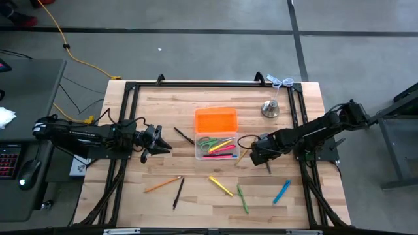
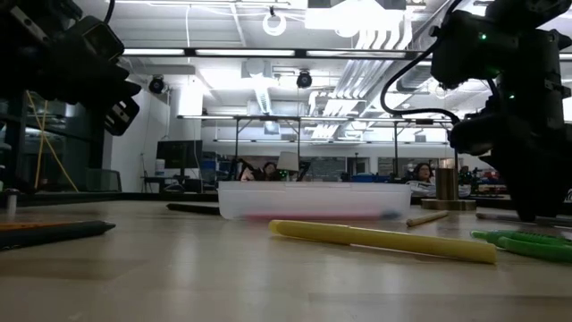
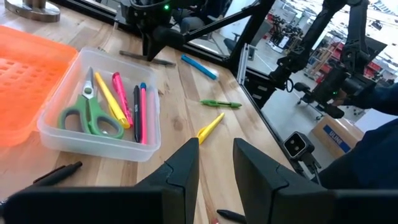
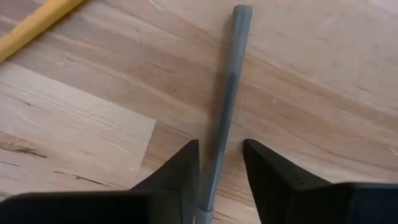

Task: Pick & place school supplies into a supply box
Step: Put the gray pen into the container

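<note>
On the tabletop's nine o'clock side the left tool [image 1: 164, 145] hovers, fingers parted, holding nothing. The supply box [image 1: 198, 147] at centre holds scissors [image 3: 87, 115] and four pens, countable from the high camera and the left wrist. At three o'clock the right tool [image 4: 221, 165], angled down, straddles a grey pen [image 4: 226, 93], not yet pinching.

The grey pen [image 4: 222, 106] runs down between the right end effector's [image 4: 221, 180] fingers, its lower end hidden.
</note>
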### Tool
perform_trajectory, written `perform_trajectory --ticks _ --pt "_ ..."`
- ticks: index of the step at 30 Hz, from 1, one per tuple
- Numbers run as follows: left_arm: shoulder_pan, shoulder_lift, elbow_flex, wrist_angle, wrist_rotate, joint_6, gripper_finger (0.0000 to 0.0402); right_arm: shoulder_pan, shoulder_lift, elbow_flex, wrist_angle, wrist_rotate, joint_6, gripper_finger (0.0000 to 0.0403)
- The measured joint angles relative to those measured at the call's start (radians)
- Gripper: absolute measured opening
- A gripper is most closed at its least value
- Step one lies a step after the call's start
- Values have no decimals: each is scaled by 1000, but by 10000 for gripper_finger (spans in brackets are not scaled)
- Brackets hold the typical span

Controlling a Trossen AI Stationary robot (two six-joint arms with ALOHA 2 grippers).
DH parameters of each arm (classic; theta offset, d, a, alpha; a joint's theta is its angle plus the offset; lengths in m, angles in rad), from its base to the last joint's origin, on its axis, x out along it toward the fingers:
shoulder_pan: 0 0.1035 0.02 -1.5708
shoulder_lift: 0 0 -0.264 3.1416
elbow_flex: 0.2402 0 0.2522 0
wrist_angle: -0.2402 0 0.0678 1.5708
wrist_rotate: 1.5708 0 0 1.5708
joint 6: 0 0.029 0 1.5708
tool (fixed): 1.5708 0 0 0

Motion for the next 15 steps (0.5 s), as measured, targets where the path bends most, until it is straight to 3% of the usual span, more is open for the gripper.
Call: perform_trajectory --ticks 15 --pt "0 0 0 -21 -1 0 129 0 0 -3 -19 7 27 5"
